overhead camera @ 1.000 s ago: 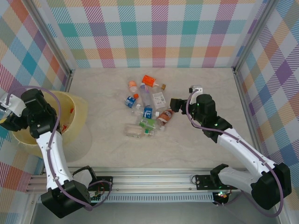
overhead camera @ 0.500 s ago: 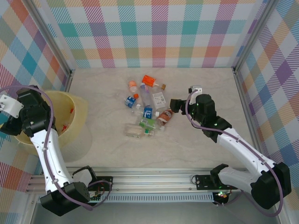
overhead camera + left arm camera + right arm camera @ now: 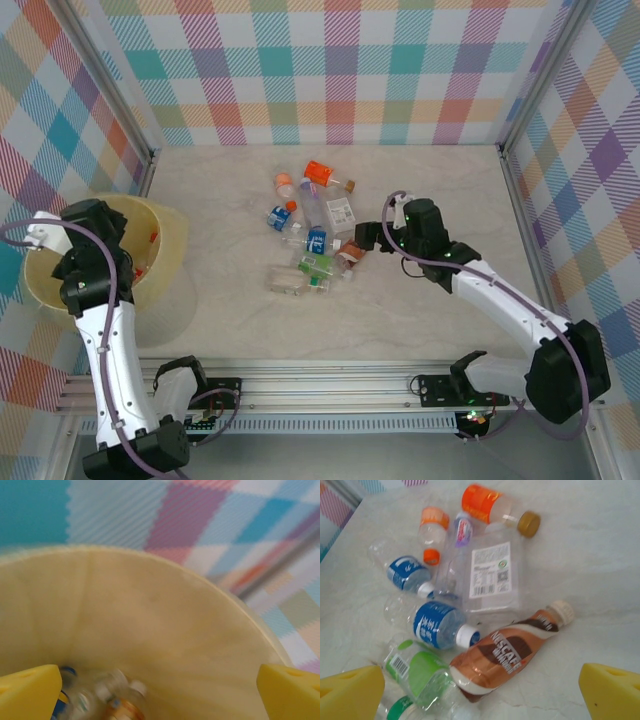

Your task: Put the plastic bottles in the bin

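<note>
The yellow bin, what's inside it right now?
A few blurred bottles lie at the bottom of the bin; from above, the left arm covers much of its inside.

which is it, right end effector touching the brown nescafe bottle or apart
Apart. Right wrist view: the open right end effector is still above and short of the brown nescafe bottle.

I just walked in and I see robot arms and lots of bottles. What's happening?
Two robot arms are tidying plastic bottles into the yellow bin. The left gripper hangs open over the bin, holding nothing; a few bottles lie inside. The right gripper, open too, is over the pile of bottles on the table, right by a brown bottle.
</note>
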`<state>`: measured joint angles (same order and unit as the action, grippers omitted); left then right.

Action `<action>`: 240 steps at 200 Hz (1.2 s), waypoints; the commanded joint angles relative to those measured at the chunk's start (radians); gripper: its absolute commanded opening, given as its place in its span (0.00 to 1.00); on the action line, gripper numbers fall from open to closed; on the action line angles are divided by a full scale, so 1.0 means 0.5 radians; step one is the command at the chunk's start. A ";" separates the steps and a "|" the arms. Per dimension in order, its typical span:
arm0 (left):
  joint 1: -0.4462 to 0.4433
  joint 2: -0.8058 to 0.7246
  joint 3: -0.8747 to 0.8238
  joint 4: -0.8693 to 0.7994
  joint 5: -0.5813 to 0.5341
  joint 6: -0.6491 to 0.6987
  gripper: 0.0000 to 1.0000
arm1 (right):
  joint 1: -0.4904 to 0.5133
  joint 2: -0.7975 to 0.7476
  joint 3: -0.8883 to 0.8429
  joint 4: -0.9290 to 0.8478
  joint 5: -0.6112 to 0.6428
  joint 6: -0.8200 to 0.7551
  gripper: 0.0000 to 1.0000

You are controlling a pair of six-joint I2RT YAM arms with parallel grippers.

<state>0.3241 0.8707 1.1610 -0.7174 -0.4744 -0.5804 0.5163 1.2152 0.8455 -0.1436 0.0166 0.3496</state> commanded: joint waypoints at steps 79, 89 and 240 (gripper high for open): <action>-0.522 -0.003 -0.041 0.519 1.258 -0.146 1.00 | 0.392 0.370 0.057 0.069 -0.937 -0.702 0.92; -0.556 0.008 -0.056 0.606 1.411 -0.175 1.00 | 0.467 0.422 0.084 0.064 -0.972 -0.796 0.91; -1.008 0.148 -0.113 0.622 1.403 -0.153 1.00 | 0.767 1.230 0.612 -0.363 -0.399 -1.306 0.73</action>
<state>-0.1726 0.9600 1.1030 -0.4122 0.2436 -0.6655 0.8921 1.7859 1.1385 -0.2569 -0.1757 -0.2531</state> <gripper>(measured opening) 0.999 0.737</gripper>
